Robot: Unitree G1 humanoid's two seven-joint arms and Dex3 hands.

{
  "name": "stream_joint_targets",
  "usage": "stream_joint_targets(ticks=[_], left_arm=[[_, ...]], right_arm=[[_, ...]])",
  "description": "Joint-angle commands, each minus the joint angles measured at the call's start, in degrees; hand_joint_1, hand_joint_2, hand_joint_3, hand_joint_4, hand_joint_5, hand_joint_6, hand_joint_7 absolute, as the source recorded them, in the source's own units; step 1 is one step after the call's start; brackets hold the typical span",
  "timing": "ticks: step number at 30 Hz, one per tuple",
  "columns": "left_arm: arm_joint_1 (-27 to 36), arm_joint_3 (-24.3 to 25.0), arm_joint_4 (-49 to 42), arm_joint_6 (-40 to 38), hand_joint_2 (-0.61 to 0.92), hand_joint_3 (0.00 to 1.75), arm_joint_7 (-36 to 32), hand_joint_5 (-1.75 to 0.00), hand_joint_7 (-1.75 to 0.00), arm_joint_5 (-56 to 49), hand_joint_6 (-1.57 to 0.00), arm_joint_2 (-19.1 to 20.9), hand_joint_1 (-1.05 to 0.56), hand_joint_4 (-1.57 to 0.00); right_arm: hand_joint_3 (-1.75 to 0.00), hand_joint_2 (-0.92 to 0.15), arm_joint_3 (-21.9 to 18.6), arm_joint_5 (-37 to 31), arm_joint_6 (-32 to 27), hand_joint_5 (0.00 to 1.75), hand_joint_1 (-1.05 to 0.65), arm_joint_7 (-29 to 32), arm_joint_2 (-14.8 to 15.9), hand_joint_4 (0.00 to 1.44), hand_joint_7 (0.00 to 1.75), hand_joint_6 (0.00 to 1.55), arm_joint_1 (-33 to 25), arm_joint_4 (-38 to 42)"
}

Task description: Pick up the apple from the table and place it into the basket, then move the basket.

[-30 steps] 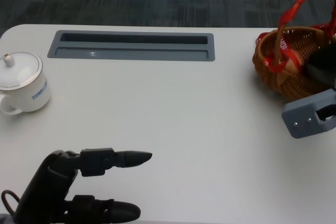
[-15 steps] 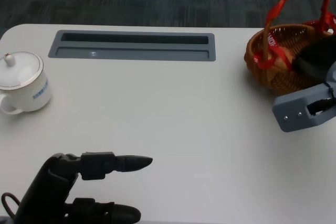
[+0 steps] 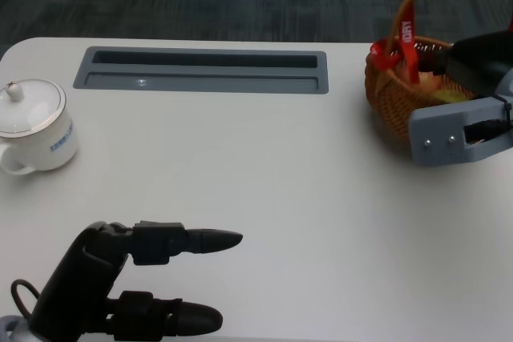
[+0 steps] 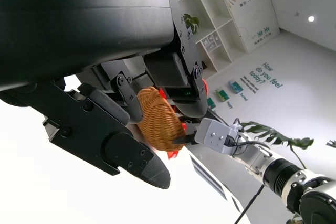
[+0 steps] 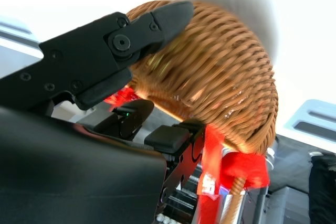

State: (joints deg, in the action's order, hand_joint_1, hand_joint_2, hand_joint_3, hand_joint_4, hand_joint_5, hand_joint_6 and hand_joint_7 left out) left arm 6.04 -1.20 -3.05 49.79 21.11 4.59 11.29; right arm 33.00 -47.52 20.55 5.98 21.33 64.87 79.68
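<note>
Step in hand: the second half of the task, moving the basket; the apple looks to be already inside it.
Basket: the brown woven wicker basket with a red ribbon-wrapped handle [image 3: 393, 98] sits at the upper right of the head view, on the white desk [image 3: 264, 166], near its right side.
Apple: a pale yellow-red rounded shape [image 3: 437, 86] shows inside the basket rim, partly hidden by the hand; I take it for the apple, though little of it is visible.
Right hand: the black right hand [image 3: 481, 58] reaches over the basket's right side; in the right wrist view its fingers [image 5: 157, 22] lie against the wicker wall, wide open, not grasping the basket.
Left hand: the black left hand [image 3: 120, 282] rests at the lower left of the head view, fingers apart and holding nothing.
Other things: a white lidded porcelain cup [image 3: 34, 126] stands at the left edge; a grey recessed cable tray [image 3: 200, 70] runs along the upper centre.
Next move: drawing the open hand back from the basket, which stays on the desk.
</note>
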Motion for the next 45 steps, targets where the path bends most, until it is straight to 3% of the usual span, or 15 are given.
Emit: stream_joint_targets(ticks=[1,12,22,29,38,45], left_arm=[[-0.1,0.3,-0.2,0.1,0.73,0.0,-0.1,0.0,0.0,0.4,-0.98,1.1,-0.45,-1.08],[0.3,-0.4,0.9,-0.6,0.72,0.0,0.1,0.0,0.0,0.9,-0.98,1.6,-0.47,-1.08],[-0.7,-0.6,-0.1,0.1,0.74,0.0,0.3,0.0,0.0,1.6,-0.99,1.7,-0.47,-1.07],[-1.9,-0.4,-0.6,-0.2,0.71,0.0,0.2,0.0,0.0,1.5,-0.99,1.9,-0.44,-1.07],[-3.6,0.4,-1.3,-0.7,0.71,0.0,0.3,0.0,0.0,2.2,-0.98,2.7,-0.43,-1.07],[-4.3,0.6,-1.2,-1.8,0.7,0.0,0.7,0.0,0.0,3.7,-0.98,3.7,-0.42,-1.07]], right_arm=[[0.0,-0.77,-1.0,1.5,1.7,0.01,-0.92,-0.1,0.6,0.47,0.01,0.36,0.6,-0.9],[-0.01,-0.8,-0.5,1.0,5.3,0.0,-0.98,1.3,1.5,0.42,0.0,0.32,-0.3,-1.5],[0.0,-0.81,-3.4,5.3,9.7,0.0,-1.02,-4.3,3.3,0.37,0.0,0.29,-0.9,-2.9],[0.0,-0.8,-7.2,9.7,16.4,0.02,-0.99,-4.0,6.4,0.43,0.02,0.34,-4.6,-4.9],[0.0,-0.77,-14.8,20.8,29.9,0.02,-0.89,-11.9,10.8,0.5,0.02,0.44,-14.4,-12.5],[0.0,-0.77,-19.9,32.2,34.4,0.01,-0.87,-20.5,13.9,0.5,0.0,0.44,-30.2,-32.6]])
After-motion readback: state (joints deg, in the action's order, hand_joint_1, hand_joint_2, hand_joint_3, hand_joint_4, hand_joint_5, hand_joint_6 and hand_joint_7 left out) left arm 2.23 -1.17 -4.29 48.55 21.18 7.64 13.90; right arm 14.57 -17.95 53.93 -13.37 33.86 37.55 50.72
